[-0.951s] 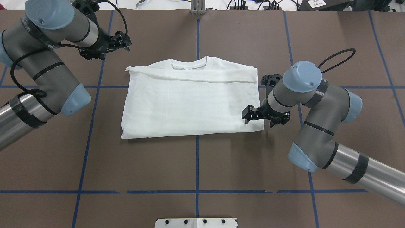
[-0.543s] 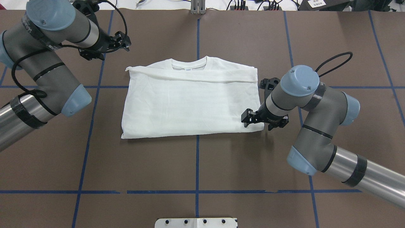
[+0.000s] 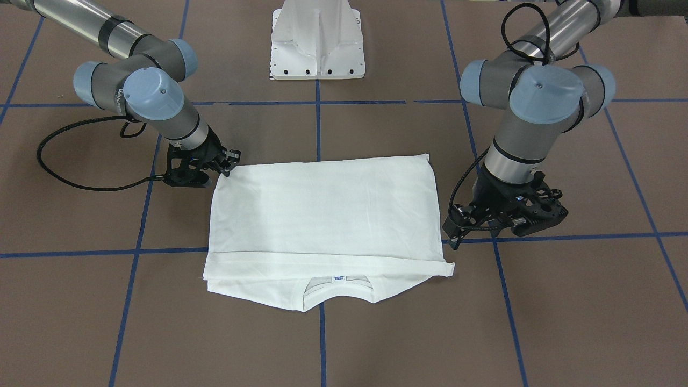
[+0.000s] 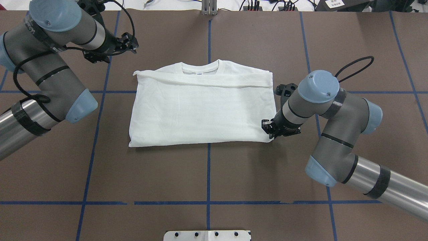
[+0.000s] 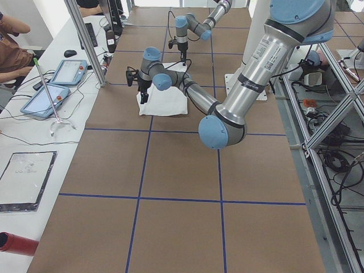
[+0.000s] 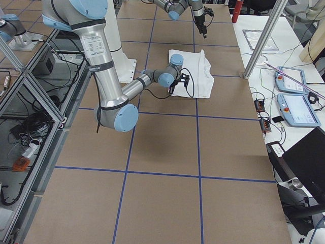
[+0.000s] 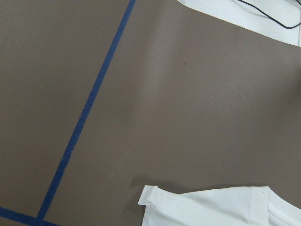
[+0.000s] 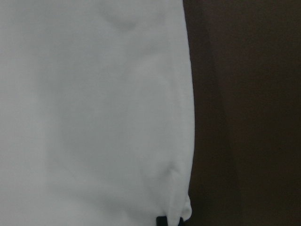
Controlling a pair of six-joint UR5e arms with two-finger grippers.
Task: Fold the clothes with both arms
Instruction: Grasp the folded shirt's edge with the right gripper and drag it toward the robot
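The right claw is sitting at a corner of the shirt; the left claw is hanging clear. The right looks closed on the cloth; the left is open and empty. Catching one layer risks dragging the fold open.

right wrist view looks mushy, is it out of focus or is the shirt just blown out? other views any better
Right wrist view: out of focus, the T-shirt a soft grey-white with no weave, the table very dark. Overhead view: sharp, collar and creases readable. Front-facing view: sharp too, though the shirt's middle is washed out.
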